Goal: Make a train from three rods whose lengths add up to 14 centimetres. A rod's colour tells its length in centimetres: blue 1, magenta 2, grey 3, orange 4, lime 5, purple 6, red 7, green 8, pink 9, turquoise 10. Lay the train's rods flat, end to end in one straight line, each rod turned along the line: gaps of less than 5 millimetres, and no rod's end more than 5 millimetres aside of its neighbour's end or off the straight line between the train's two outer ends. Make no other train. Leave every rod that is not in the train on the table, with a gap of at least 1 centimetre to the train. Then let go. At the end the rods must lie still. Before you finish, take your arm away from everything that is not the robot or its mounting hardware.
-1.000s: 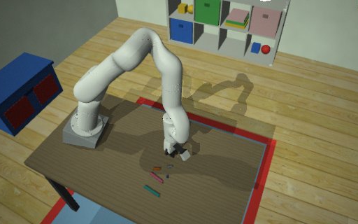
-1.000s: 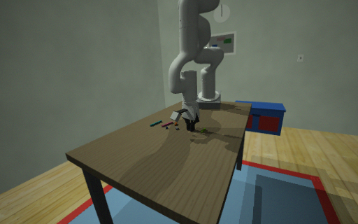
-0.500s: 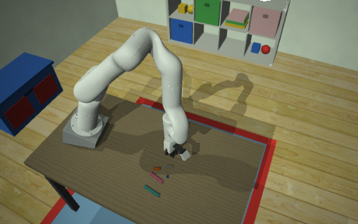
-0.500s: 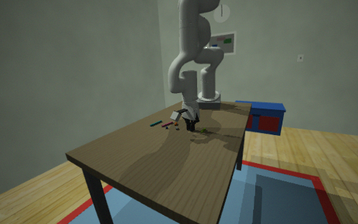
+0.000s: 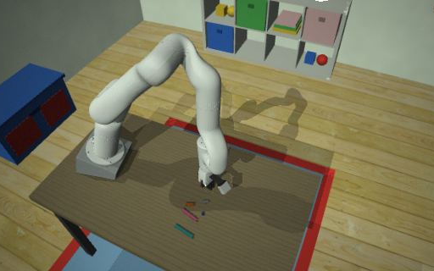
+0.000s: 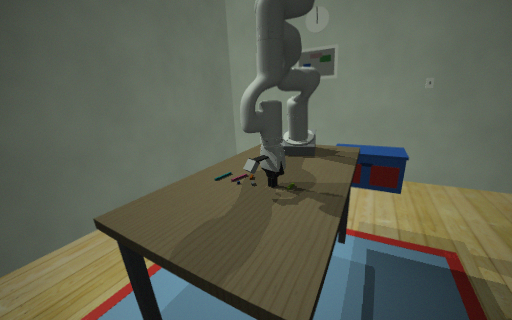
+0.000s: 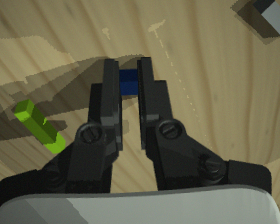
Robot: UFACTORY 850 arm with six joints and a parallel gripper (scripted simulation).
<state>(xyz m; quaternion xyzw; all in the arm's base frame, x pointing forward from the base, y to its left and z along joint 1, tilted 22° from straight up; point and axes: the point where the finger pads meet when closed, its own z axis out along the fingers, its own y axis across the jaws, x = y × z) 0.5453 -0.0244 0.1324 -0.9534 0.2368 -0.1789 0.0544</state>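
My gripper [image 7: 128,77] is low over the table and shut on a small blue rod [image 7: 128,83] between its fingertips; the gripper also shows in the top view [image 5: 208,184] and in the exterior view [image 6: 272,184]. A lime rod [image 7: 39,125] lies flat to the left of the fingers, and it also shows in the exterior view [image 6: 291,186]. Nearer the front edge lie an orange rod [image 5: 190,203], a grey rod [image 5: 205,201], a pink rod [image 5: 189,214], a second small blue rod [image 5: 203,213] and a turquoise rod [image 5: 184,230], all apart from each other.
The arm's base [image 5: 103,158] stands at the middle of the table's left edge. A blue cabinet [image 5: 20,112] is on the floor to the left, and a shelf with boxes [image 5: 273,30] stands against the far wall.
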